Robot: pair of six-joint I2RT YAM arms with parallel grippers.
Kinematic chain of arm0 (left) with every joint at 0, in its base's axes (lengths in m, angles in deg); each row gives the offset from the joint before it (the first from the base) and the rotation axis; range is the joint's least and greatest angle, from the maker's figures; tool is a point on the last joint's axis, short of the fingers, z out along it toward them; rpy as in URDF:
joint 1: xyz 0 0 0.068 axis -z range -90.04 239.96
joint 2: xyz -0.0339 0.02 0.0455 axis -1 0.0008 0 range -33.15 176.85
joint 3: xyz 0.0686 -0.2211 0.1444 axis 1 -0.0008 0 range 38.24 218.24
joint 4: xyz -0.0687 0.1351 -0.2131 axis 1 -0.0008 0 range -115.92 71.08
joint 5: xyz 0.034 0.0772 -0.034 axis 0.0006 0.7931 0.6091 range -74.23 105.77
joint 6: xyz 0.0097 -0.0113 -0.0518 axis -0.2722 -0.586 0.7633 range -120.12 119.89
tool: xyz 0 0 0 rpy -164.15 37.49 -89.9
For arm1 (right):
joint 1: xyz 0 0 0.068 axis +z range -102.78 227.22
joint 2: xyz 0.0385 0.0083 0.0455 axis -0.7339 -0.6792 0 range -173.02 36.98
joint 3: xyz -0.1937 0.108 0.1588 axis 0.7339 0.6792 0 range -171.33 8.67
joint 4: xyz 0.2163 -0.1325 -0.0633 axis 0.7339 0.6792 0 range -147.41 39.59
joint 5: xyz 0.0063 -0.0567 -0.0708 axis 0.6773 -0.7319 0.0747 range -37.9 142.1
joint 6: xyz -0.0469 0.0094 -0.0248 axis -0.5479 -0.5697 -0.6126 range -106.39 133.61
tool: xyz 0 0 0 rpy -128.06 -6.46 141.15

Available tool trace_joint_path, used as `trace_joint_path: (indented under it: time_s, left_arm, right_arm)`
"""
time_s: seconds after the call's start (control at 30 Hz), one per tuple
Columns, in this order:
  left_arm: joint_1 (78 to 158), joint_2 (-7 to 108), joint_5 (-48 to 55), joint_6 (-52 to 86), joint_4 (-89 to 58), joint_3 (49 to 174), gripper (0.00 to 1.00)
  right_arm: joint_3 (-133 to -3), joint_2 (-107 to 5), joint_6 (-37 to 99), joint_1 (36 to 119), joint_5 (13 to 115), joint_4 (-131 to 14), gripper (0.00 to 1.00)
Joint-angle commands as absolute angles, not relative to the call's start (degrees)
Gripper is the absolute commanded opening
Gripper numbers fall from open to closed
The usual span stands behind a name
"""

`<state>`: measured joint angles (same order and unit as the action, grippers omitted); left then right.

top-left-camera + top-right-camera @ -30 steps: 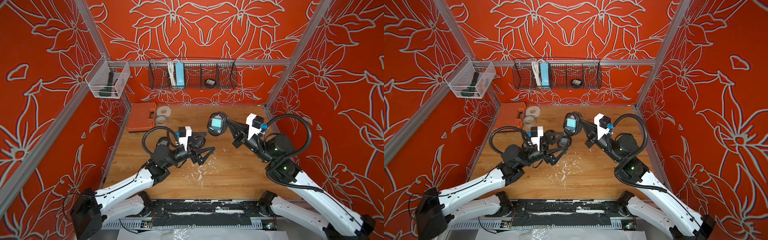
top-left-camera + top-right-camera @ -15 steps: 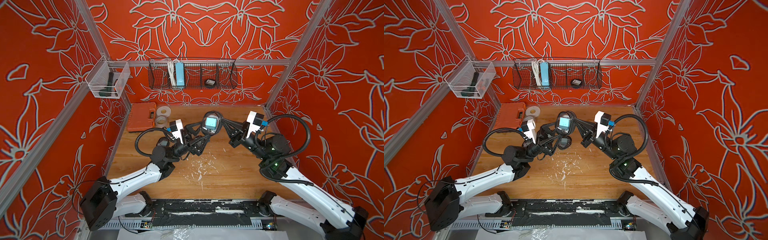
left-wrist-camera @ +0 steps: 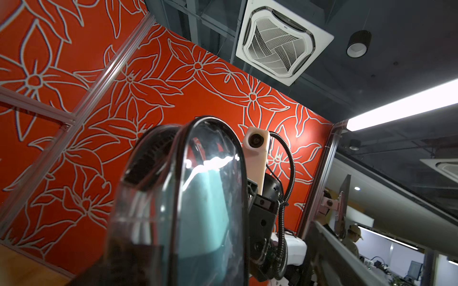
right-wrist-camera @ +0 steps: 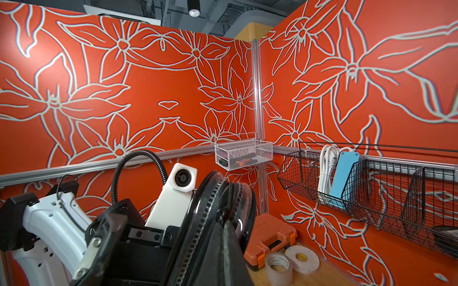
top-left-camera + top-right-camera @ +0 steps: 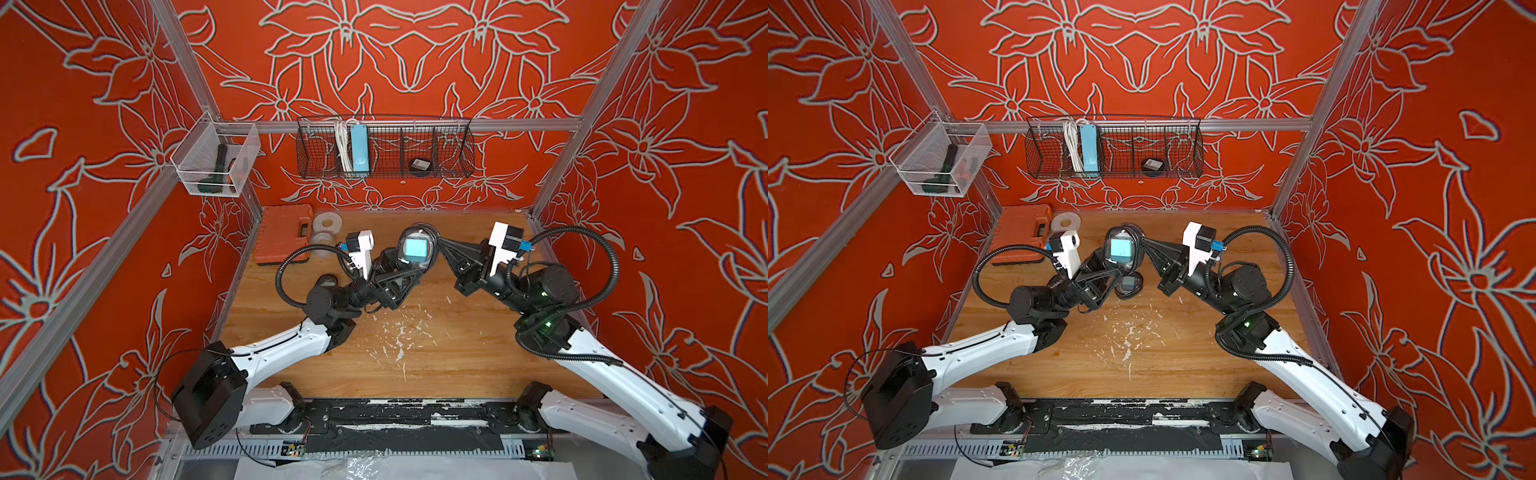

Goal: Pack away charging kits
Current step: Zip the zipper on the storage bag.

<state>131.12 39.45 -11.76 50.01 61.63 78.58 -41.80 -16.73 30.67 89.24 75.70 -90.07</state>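
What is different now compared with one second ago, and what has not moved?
The right end effector, shut on the clear case with the teal adapter inside, carried it a little toward the left arm. The left end effector rose from above the table to the case; its jaws now straddle it, grip not yet certain. The second case on the table, orange toolbox and tape rolls stayed.
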Motion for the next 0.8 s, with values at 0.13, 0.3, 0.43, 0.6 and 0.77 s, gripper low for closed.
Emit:
trace_joint_path:
  time_s: [0.13,0.3,0.43,0.6,0.77]
  left_arm:
    - [130.7,37.8,-9.7,53.7,63.8,78.5,0.69]
    - [130.7,38.7,-9.6,53.5,60.5,81.1,0.49]
    - [130.7,39.2,-9.4,53.3,55.9,82.9,0.20]
    - [130.3,37.5,-10.5,50.4,48.3,83.9,0.03]
    - [130.2,33.7,-13.5,43.8,33.2,85.7,0.00]
  right_arm:
    - [-42.2,-18.6,30.0,89.0,75.1,-96.4,0.00]
    - [-42.0,-19.7,29.4,89.0,76.3,-95.9,0.00]
    - [-43.6,-20.3,28.6,89.0,77.8,-93.2,0.00]
    - [-44.3,-18.1,23.5,88.9,75.8,-86.5,0.00]
    - [-47.3,-15.4,15.9,88.3,73.1,-75.7,0.00]
